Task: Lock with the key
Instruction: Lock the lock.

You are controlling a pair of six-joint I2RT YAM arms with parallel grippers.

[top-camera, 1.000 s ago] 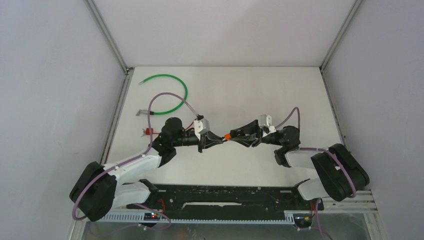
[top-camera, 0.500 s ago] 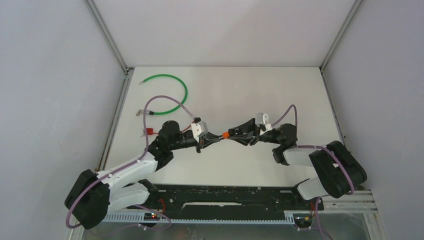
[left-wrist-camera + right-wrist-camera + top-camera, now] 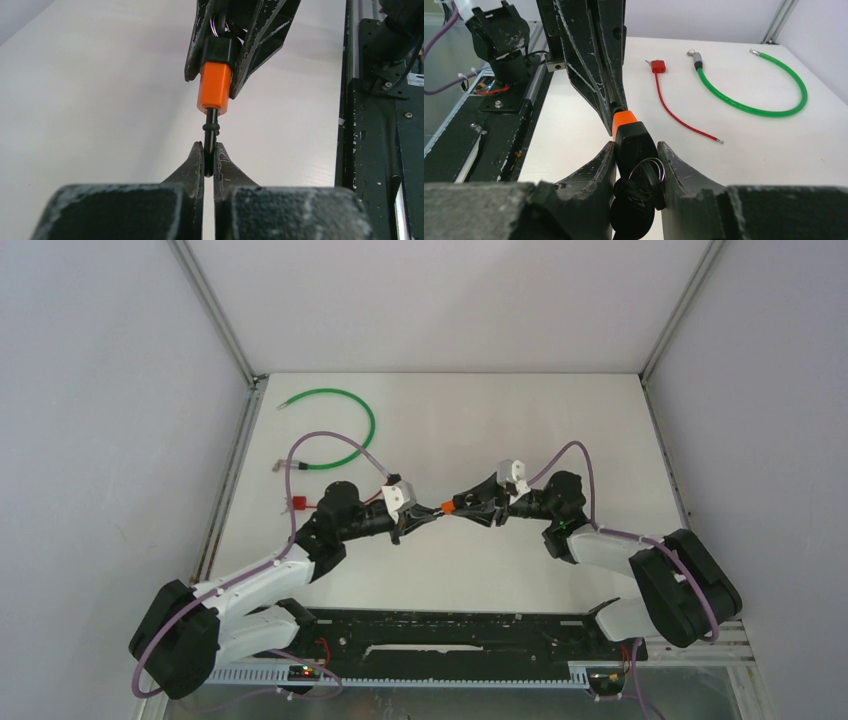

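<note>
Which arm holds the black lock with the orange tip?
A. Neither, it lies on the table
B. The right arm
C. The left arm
B: the right gripper clamps the lock by its black body, in the air, while the left gripper only pinches the thin black pin sticking out of the orange end.

This is a robotics lab test cell. A plain white surface (image 3: pixel 500 420) sits boxed in by blank pale walls (image 3: pixel 100 440) joined with aluminium struts (image 3: pixel 213 310). A left arm (image 3: pixel 270 575) and a right arm (image 3: pixel 620 550) are bolted to a black rail (image 3: pixel 450 625) at the near edge, purple cables (image 3: pixel 325 434) looped over them, a slotted duct (image 3: pixel 440 672) just nearer.
</note>
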